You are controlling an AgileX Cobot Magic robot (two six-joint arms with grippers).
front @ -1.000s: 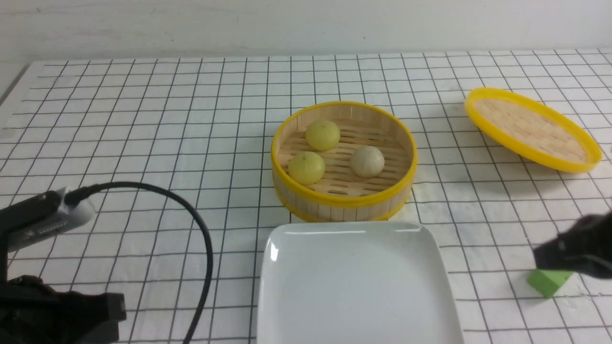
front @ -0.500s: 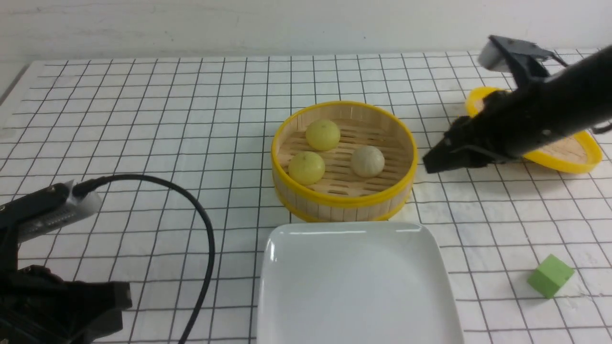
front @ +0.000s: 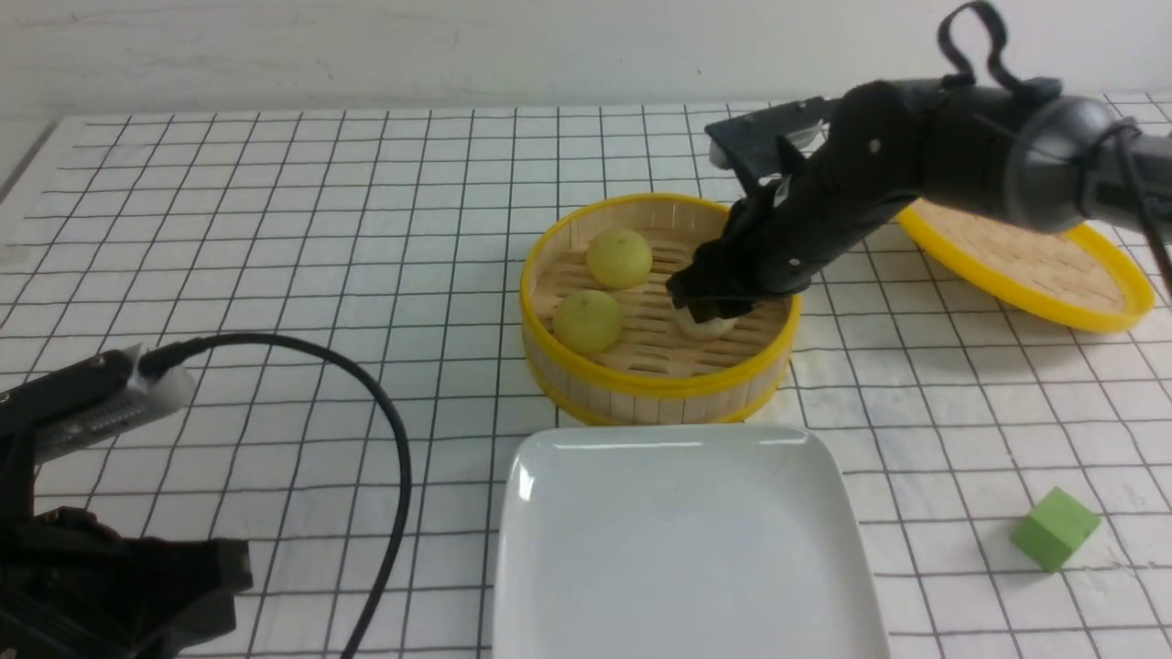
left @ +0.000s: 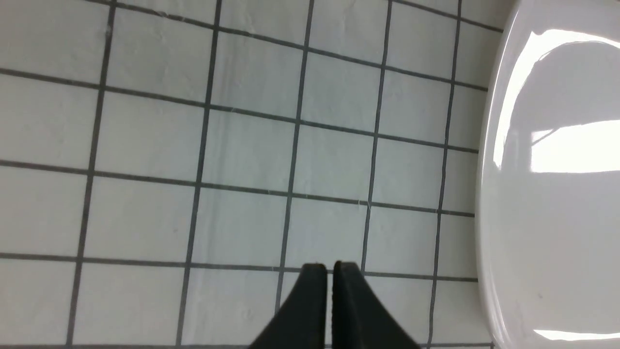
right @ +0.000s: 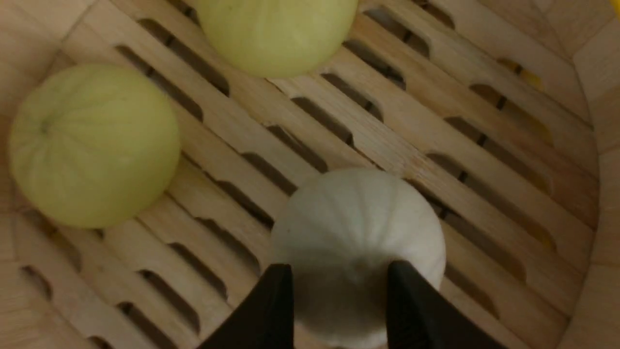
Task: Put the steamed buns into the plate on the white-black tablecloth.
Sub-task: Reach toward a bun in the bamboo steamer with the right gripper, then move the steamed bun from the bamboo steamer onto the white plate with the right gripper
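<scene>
Three steamed buns lie in a round bamboo basket [front: 659,384]: two pale yellow ones [front: 618,258] [front: 587,321] and a beige-grey one [front: 710,325]. My right gripper [front: 703,307] reaches into the basket, right over the beige-grey bun. In the right wrist view it [right: 340,276] is open, its two fingers standing over that bun [right: 358,218], which rests on the slats. The white square plate [front: 682,549] lies in front of the basket on the white-black tablecloth [front: 275,229]. My left gripper [left: 329,271] is shut and empty over the cloth beside the plate's rim [left: 489,203].
The basket's yellow-rimmed lid [front: 1016,247] leans on the cloth at the back right, behind my right arm. A green cube [front: 1053,529] lies at the front right. My left arm [front: 110,586] and its black cable [front: 394,476] fill the front left corner.
My right arm has swung from the front right, near the green cube, up past the lid and into the basket, ending over the beige-grey bun. The left arm has barely moved.
</scene>
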